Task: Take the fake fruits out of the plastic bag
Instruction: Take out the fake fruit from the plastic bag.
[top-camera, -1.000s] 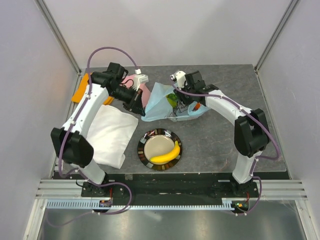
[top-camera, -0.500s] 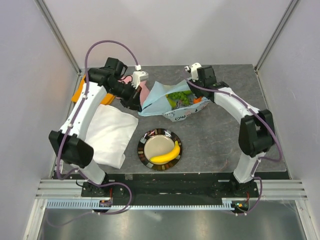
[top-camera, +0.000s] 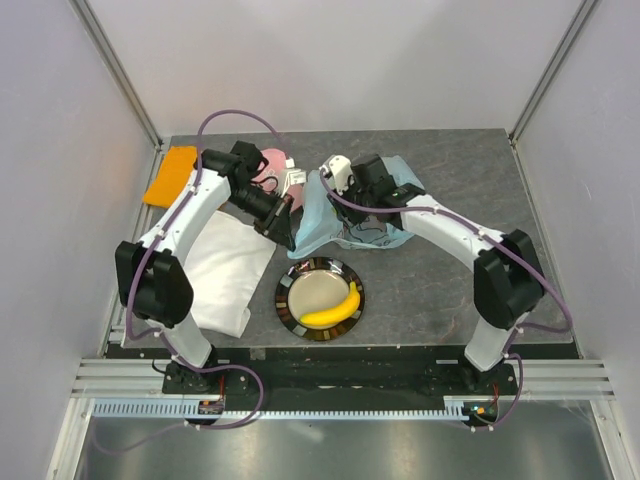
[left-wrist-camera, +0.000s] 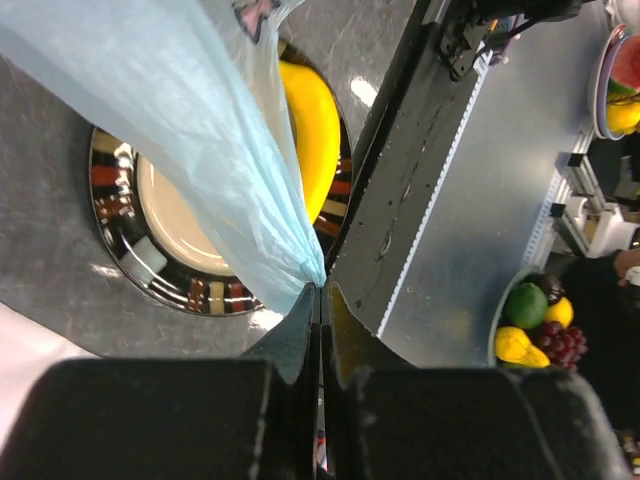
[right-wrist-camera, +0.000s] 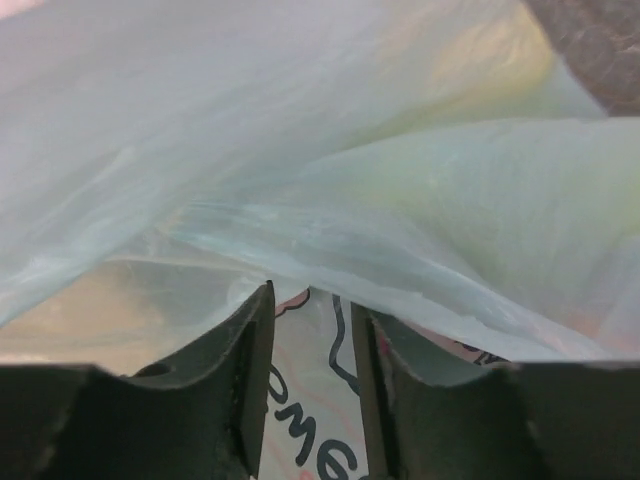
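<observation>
Left wrist footage showed the left gripper (left-wrist-camera: 320, 290) clenched tight on a pinch of the plastic bag (left-wrist-camera: 200, 130), with the light-blue film fanning up and away from the meeting fingertips. Beyond that film the yellow banana (left-wrist-camera: 312, 130) lay on the dark-rimmed plate (left-wrist-camera: 130, 262), which rested on the grey table (left-wrist-camera: 40, 200). In the right wrist view the right gripper (right-wrist-camera: 310, 295) held its jaws a little apart. Printed film was visible in the gap and a fold of the bag lay across the tips, but whether they grasped it could not be told. Yellowish and greenish tints showed through the film there, though no fruit shape was clear. From above, the bag sat crumpled between the two grippers on the far half of the table, just beyond the plate. The banana lay alone on the plate, outside the bag. A folded white cloth (top-camera: 225, 265) lay to the left of the plate, and an orange cloth (top-camera: 170, 174) lay at the far left corner.
</observation>
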